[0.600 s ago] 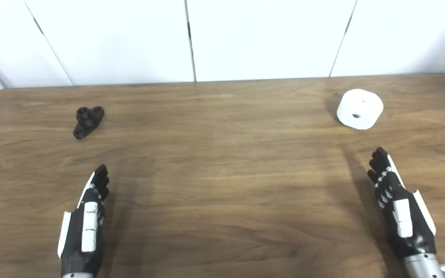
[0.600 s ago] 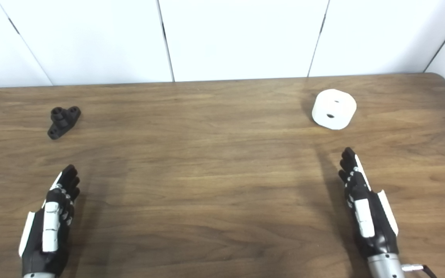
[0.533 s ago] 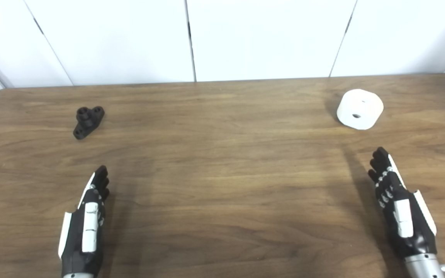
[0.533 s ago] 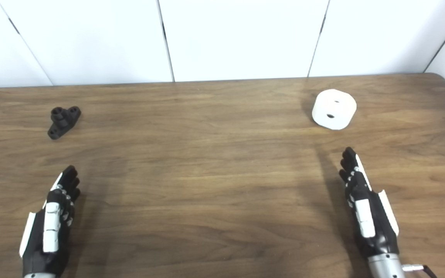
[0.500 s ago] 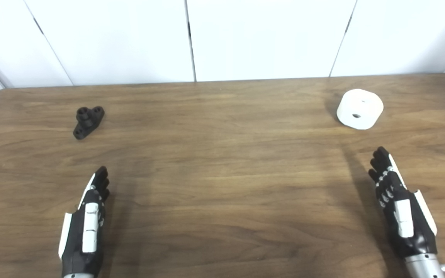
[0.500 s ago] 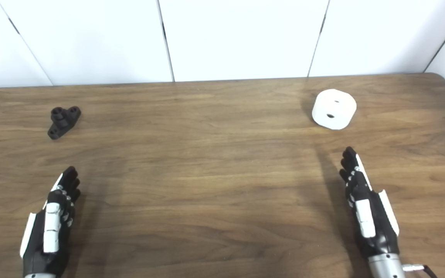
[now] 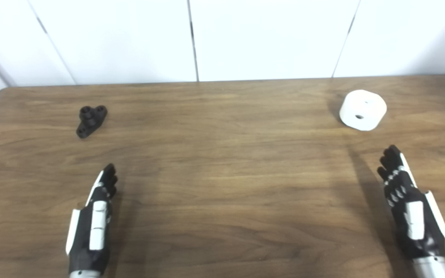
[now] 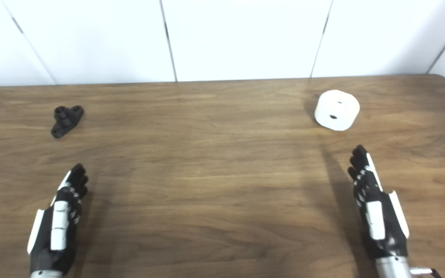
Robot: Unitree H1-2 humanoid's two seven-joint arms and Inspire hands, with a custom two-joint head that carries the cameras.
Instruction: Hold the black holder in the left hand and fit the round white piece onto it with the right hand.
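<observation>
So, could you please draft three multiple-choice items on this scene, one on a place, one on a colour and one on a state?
1. Where on the table does the black holder lie?
A. far left part
B. far right part
C. near edge, centre

2. What colour is the round piece?
A. red
B. white
C. blue

3. What state is the left hand in?
A. shut on the holder
B. shut on the round piece
C. open and holding nothing

Answers:
1. A, since the holder sits left of centre toward the back, well beyond the left hand.
2. B, as the round piece at the far right is plainly white, with small dark holes in it.
3. C, because the left hand is stretched out above the wood with nothing in it, as is the right hand.
</observation>
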